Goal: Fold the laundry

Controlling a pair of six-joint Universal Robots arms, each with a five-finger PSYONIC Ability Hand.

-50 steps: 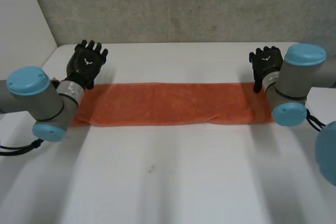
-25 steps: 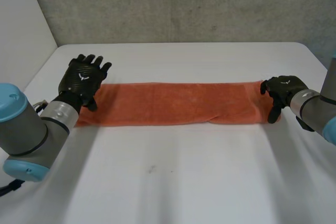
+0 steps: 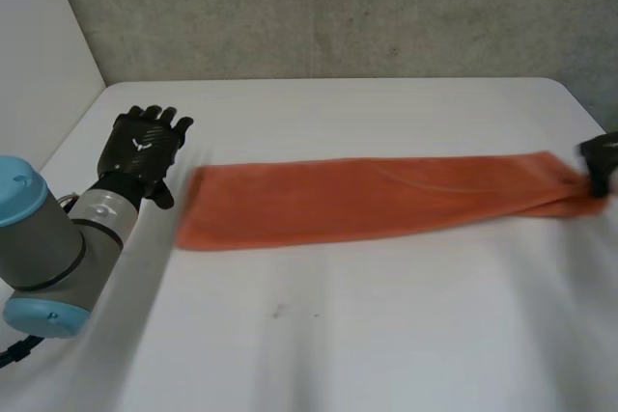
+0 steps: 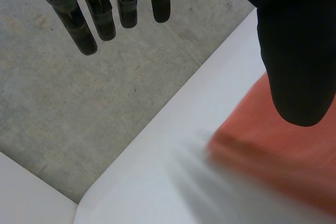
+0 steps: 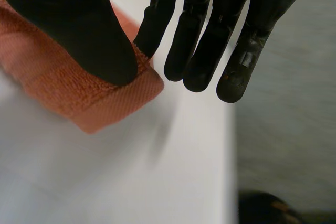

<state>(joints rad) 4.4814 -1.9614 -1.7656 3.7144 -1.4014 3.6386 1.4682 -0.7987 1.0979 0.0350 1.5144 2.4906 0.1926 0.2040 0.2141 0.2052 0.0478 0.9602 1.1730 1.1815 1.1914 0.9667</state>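
Bench [image 3: 338, 335]: white, carrying one long folded strip of cloth across its middle.

Towel [image 3: 367, 202]: orange, folded lengthwise into a narrow band. It lies flat on the bench, running from just beside the left robot hand out to the bench's right edge, on a slight slant.

Left arm [image 3: 43, 238]: low over the near left corner of the bench.

Left robot hand [image 3: 143, 147]: fingers [image 4: 100, 9] straight and spread, holding nothing. It sits just off the towel's left end, apart from the cloth [image 4: 283, 156].

Right robot hand [image 3: 601, 163]: at the bench's right edge, thumb [image 5: 79, 30] pressed on the towel's end corner [image 5: 79, 98] with a finger against it from the far side, clamped on the cloth.

Change: half a second ago each hand was at an end of the towel. Since then the left has let go and the whole band has slid towards the robot's right.

Meaning: the lengthwise fold looks done. With one end free and the other pinched, the likely next step is carrying the held end across to halve the band.
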